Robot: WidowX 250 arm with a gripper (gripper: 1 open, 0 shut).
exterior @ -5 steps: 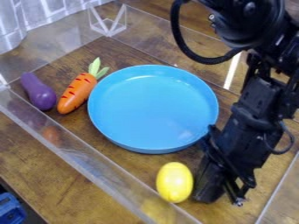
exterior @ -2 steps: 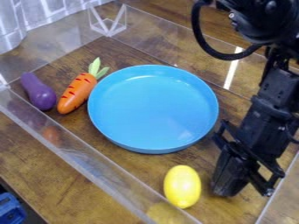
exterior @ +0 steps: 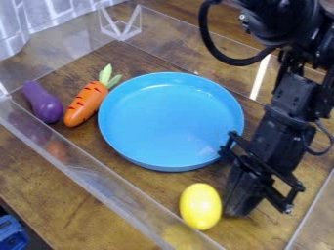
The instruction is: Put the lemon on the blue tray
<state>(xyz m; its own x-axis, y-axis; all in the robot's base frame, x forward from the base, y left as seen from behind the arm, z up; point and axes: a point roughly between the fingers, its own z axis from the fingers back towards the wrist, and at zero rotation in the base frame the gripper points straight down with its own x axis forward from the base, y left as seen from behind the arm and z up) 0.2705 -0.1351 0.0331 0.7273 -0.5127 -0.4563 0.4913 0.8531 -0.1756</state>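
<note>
Lemon (exterior: 200,206) beside blue tray (exterior: 171,120); no writing

Little glossy yellow lemon (exterior: 200,206) sits on the wooden tabletop, just off the near rim of the big round blue tray (exterior: 171,119), which lies flat.

Place: a robot test bench, a lab-like setup.
Surface: dark brown wood-grain tabletop (exterior: 144,190).
Enclosure: clear plastic walls (exterior: 78,161) fence the work area.
Machine: black jointed robot arm (exterior: 294,88) with cables.
Props: toy orange carrot with green leaves (exterior: 86,102), toy purple eggplant (exterior: 41,101), round bright blue plastic tray (exterior: 171,119).
</note>
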